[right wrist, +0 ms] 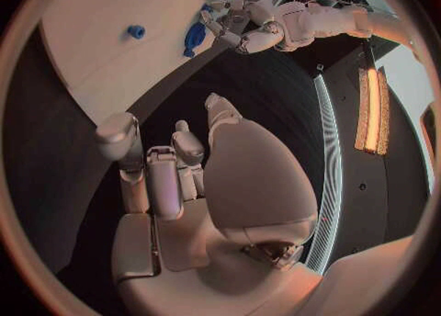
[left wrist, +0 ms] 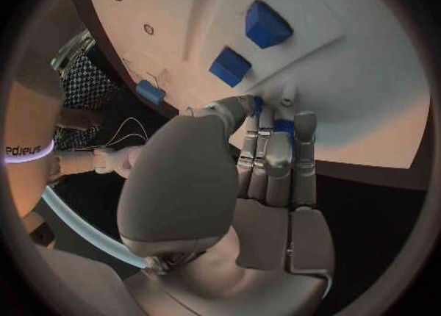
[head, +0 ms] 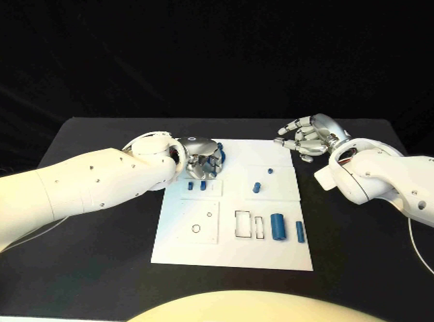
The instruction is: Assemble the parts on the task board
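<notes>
A: Left hand [head: 201,163], far-left corner of task board [head: 275,258]: fingers curled down onto a small blue part [left wrist: 280,126], apparently pinching it.

B: Handling?

A: Judged light, rigid, smooth plastic; likely slippery. Best taken across the sides.

B: Board?

A: Flat, white, matte. Blue peg [head: 256,187] at centre, long blue cylinder [head: 278,225] nearer.

B: Right hand [head: 308,137]?

A: Off the far-right corner, fingers spread, holding nothing.
</notes>
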`<move>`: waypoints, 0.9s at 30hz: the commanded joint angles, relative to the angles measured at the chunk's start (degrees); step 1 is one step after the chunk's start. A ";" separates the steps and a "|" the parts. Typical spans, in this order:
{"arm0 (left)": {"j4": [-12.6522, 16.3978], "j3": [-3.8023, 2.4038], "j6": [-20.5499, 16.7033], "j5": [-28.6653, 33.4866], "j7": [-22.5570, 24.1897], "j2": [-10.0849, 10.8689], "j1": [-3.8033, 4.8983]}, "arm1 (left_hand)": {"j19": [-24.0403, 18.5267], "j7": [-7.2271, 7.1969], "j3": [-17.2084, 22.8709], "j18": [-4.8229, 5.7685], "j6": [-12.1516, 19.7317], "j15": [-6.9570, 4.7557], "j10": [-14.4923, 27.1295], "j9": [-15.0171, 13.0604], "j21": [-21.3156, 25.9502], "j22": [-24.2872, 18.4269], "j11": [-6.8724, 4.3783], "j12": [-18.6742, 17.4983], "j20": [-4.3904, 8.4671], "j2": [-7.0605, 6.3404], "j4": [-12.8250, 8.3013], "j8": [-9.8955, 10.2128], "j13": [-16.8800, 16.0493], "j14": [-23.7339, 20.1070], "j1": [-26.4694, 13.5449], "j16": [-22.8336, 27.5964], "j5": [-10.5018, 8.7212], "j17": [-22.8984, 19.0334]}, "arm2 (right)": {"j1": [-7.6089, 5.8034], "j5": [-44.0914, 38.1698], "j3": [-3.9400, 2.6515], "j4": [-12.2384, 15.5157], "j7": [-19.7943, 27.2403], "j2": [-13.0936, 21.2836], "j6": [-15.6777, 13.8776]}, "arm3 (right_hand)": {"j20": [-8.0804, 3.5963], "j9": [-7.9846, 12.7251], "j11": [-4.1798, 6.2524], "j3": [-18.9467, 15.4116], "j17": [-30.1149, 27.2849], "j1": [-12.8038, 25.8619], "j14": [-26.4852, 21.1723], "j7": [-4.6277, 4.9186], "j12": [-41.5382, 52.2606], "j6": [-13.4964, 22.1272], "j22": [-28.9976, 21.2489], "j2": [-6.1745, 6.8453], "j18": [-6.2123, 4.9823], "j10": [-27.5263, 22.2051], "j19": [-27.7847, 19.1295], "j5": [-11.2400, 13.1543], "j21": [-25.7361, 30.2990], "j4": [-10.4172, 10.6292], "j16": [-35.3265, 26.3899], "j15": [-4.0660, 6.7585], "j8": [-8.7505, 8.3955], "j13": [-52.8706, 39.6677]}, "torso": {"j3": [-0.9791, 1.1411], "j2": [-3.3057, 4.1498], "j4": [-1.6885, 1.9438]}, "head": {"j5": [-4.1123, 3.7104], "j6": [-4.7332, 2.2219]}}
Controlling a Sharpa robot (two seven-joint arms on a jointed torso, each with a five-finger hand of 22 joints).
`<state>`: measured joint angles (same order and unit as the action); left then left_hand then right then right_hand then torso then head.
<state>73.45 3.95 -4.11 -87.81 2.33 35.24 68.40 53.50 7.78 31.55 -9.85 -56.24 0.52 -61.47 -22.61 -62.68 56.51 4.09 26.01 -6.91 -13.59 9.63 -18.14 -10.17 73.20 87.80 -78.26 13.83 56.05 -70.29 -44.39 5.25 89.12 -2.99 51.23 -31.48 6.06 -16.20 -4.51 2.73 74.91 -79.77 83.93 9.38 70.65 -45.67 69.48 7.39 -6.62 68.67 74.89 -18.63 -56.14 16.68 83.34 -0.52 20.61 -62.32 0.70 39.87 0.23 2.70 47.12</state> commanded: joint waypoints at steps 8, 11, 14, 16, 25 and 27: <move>3.35 -1.38 -1.21 5.05 0.52 3.00 -0.39 | 0.14 0.10 -0.06 0.45 -0.24 0.05 -0.41 -0.09 -0.17 0.14 -0.02 -0.70 0.07 0.68 -0.27 0.32 -0.13 0.18 -0.04 -0.16 -0.14 -0.13 | 0.13 -0.10 -0.01 0.07 0.69 0.12 0.04 | 0.15 0.05 0.00 0.49 1.08 0.34 2.58 -0.03 -0.22 -0.35 -0.05 -0.14 -0.28 -0.12 -0.26 -0.33 0.22 0.00 -0.34 0.33 0.03 -0.03 | 0.00 0.00 0.06 | -0.17 -0.21; 4.68 -2.28 -0.49 7.63 0.03 4.35 -0.39 | 0.17 0.11 -0.07 0.46 -0.24 0.06 -0.44 -0.10 -0.21 0.19 0.01 -0.80 0.08 0.65 -0.29 0.37 -0.12 0.21 -0.08 -0.18 -0.15 -0.10 | 0.13 -0.10 -0.01 0.06 0.68 0.18 0.01 | 0.15 0.05 0.00 0.49 1.08 0.34 2.58 -0.03 -0.22 -0.35 -0.05 -0.14 -0.28 -0.12 -0.26 -0.33 0.22 0.00 -0.34 0.33 0.03 -0.03 | 0.02 -0.03 0.10 | -0.16 -0.19; 6.01 -3.07 0.28 9.23 -0.57 5.94 -0.36 | 0.18 0.12 -0.08 0.47 -0.25 0.07 -0.47 -0.11 -0.23 0.20 0.02 -0.88 0.08 0.62 -0.29 0.41 -0.10 0.22 -0.14 -0.19 -0.15 -0.11 | 0.14 -0.10 -0.01 0.08 0.65 0.25 0.00 | 0.15 0.05 0.00 0.49 1.08 0.34 2.58 -0.03 -0.22 -0.35 -0.05 -0.14 -0.28 -0.12 -0.26 -0.33 0.22 0.00 -0.34 0.33 0.03 -0.03 | 0.04 -0.04 0.16 | -0.24 -0.11; 6.75 -3.38 0.80 10.00 -1.03 6.98 -0.32 | 0.10 0.14 -0.12 0.46 -0.29 0.10 -0.56 -0.13 -0.20 0.16 0.05 -1.03 0.08 0.57 -0.27 0.47 -0.09 0.21 -0.26 -0.18 -0.15 -0.18 | 0.14 -0.10 -0.01 0.11 0.64 0.31 -0.02 | 0.15 0.05 0.00 0.49 1.08 0.34 2.58 -0.03 -0.22 -0.35 -0.05 -0.14 -0.28 -0.12 -0.26 -0.33 0.22 0.00 -0.34 0.33 0.03 -0.03 | 0.04 -0.05 0.18 | -0.28 -0.03; 7.64 -3.75 2.17 8.73 -2.14 8.90 -0.28 | 0.03 0.14 -0.20 0.46 -0.41 0.14 -0.76 -0.19 -0.18 0.14 0.07 -1.28 0.05 0.53 -0.17 0.55 -0.08 0.19 -0.56 -0.17 -0.15 -0.28 | 0.15 -0.09 -0.01 0.05 0.59 0.44 -0.18 | 0.13 0.06 0.02 0.58 1.00 0.41 2.59 -0.05 -0.23 -0.38 -0.21 -0.08 -0.32 -0.08 -0.33 -0.38 0.53 -0.02 -0.42 0.34 0.06 0.00 | 0.01 0.05 0.07 | 0.28 -0.08; 7.41 -3.65 2.54 7.43 -2.27 8.87 -0.30 | -0.23 0.12 -0.22 0.41 -0.51 0.14 -0.91 -0.23 0.00 -0.07 0.05 -1.39 0.05 0.50 -0.18 0.59 -0.08 -0.04 -0.64 -0.02 -0.14 -0.74 | 0.15 -0.09 -0.01 0.06 0.59 0.45 -0.29 | 0.13 0.06 0.02 0.58 0.85 0.42 2.55 -0.05 -0.32 -0.38 -0.28 -0.06 -0.35 -0.18 -0.37 -0.39 0.65 -0.02 -0.50 0.34 0.06 0.13 | 0.04 0.03 0.08 | 0.36 -0.13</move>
<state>80.89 0.27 -3.39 -79.21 0.79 44.17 68.08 53.55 7.90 31.55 -9.80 -56.35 0.52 -61.88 -22.73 -62.69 56.52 4.07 24.94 -6.86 -13.08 9.63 -17.84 -10.24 73.20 87.58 -78.25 13.82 55.37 -70.18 -44.36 5.25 89.14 -2.96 51.65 -31.53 6.06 -16.20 -4.51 3.05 74.91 -79.77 83.93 9.38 70.65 -45.67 69.26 7.39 -6.62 68.68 74.89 -18.63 -55.79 16.68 83.12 -0.52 20.61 -62.26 0.73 39.87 0.37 2.89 47.03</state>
